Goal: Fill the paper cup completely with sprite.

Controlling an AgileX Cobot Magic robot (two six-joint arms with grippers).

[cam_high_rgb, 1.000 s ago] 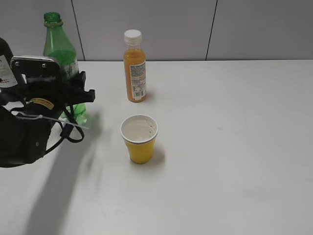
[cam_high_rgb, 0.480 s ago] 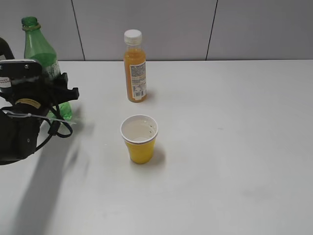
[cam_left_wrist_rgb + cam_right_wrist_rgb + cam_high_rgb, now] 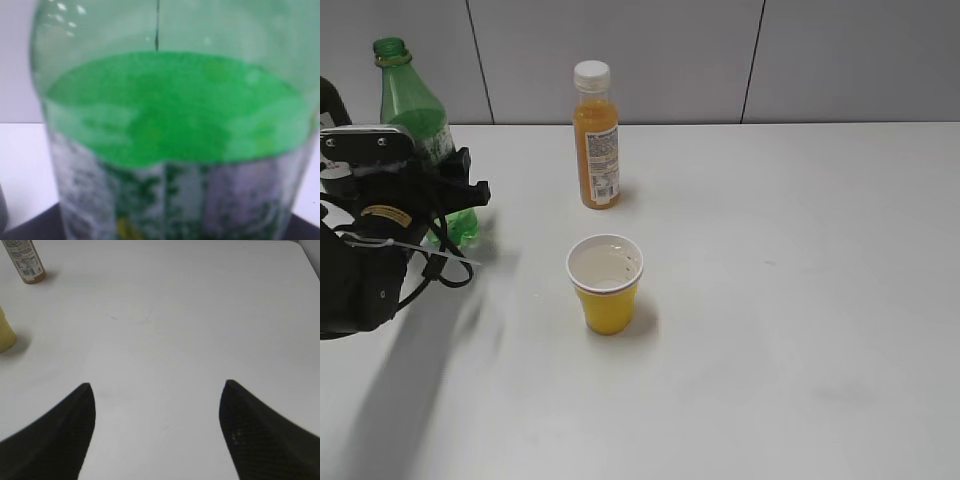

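The yellow paper cup (image 3: 605, 300) stands in the middle of the white table (image 3: 800, 300) and holds clear liquid a little below its white rim. Its edge also shows at the left of the right wrist view (image 3: 5, 335). The green sprite bottle (image 3: 408, 95) stands upright and uncapped at the far left. My left gripper (image 3: 458, 190) is shut around its labelled lower part. The bottle (image 3: 170, 115) fills the left wrist view and the fingers show at its bottom corners. My right gripper (image 3: 156, 385) is open and empty above bare table, out of the exterior view.
An orange juice bottle (image 3: 595, 140) with a white cap stands behind the cup; it also shows in the right wrist view (image 3: 27, 262). A dark glass bottle (image 3: 328, 105) shows partly at the left edge behind my left arm. A grey wall runs along the back.
My left gripper carried the sprite bottle away from the cup to the left, then came back slightly to the right. The cup and the orange bottle have not moved.
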